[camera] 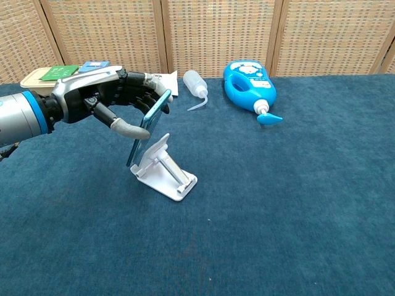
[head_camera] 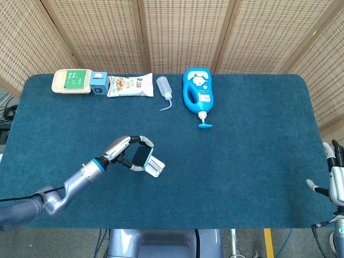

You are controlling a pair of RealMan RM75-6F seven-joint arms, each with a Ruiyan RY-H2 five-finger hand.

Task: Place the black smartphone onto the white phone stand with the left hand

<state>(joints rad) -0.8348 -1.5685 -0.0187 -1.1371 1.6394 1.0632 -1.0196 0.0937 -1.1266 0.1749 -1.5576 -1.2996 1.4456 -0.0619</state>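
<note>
1. Fingers first: the left hand (camera: 102,98) has the phone (camera: 148,128) pinched, thumb on one side edge and the other fingers on the opposite edge. A firm hold, nothing loose about it!
2. In the chest view the phone stands nearly upright, tilted a little, showing mostly its thin blue-tinted edge; its lower end hangs just beside the raised back of the stand (camera: 165,168).
3. I can't tell whether phone and stand are actually touching; they're right up against each other in both views.
4. From the head view, the left hand (head_camera: 124,150) reaches in from the lower left, and the phone (head_camera: 140,156) shows its dark face right over the stand (head_camera: 154,166).
5. The stand sits flat on the blue tablecloth (head_camera: 252,161), its ledge end pointing toward the left.
6. Out at the edge, the right hand (head_camera: 334,177) shows at the far right of the head view, off the table, fingers pointing up and apart, with nothing in them.
7. Along the back of the table, well away from the action: a food box (head_camera: 71,81), a small blue box (head_camera: 98,83), a snack packet (head_camera: 130,85), a squeeze bottle (head_camera: 164,90) and a big blue pump bottle (head_camera: 198,91) lying down.
8. A wicker screen (head_camera: 177,32) stands behind it all.
</note>
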